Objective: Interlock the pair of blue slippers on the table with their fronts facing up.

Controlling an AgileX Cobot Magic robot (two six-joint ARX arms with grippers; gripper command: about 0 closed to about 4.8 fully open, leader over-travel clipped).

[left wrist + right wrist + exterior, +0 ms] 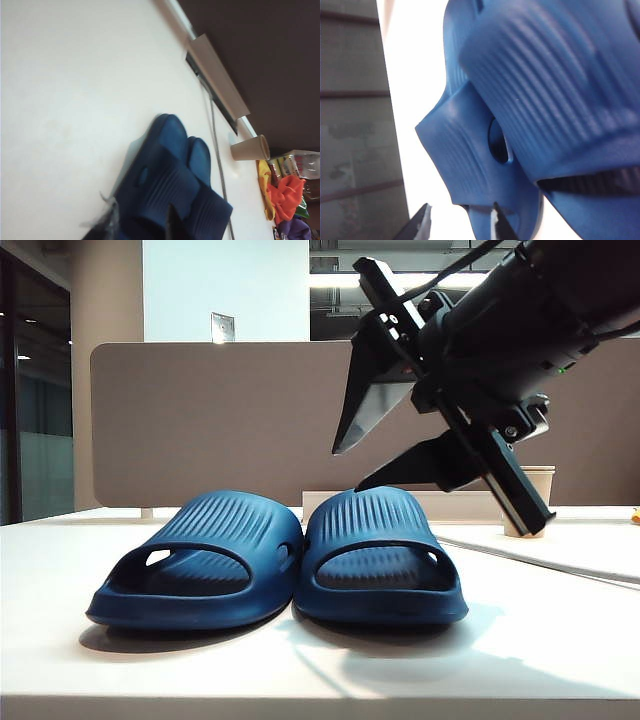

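A: Position of the slippers?

B: Both slippers stand side by side on the table (520, 660), soles down, ribbed straps up. In the exterior view the left slipper (195, 560) and the right slipper (380, 558) have inner edges touching or nearly so, and the open ends face the camera. They are not interlocked. An oval vent hole shows on the inner side of the left slipper.

A: State of the right gripper?

B: The right gripper (350, 470) hangs above the right slipper, clear of it, in the exterior view. The two dark fingers are spread with a plain gap between the tips. Nothing is held. In the right wrist view the tips of the right gripper (460, 222) sit at the frame edge, close to the slipper straps (545, 85), with open space between them.

A: State of the left gripper?

B: In the left wrist view only blurred dark finger ends of the left gripper (140, 227) show at the frame edge, over the slippers (170, 185). Opening width: partly open. No grip on either slipper is visible.

A: Other items?

B: A grey divider (220, 420) stands behind the table. A paper cup (250, 148) lies near the far edge, with a cable (216, 150) running beside the slippers.
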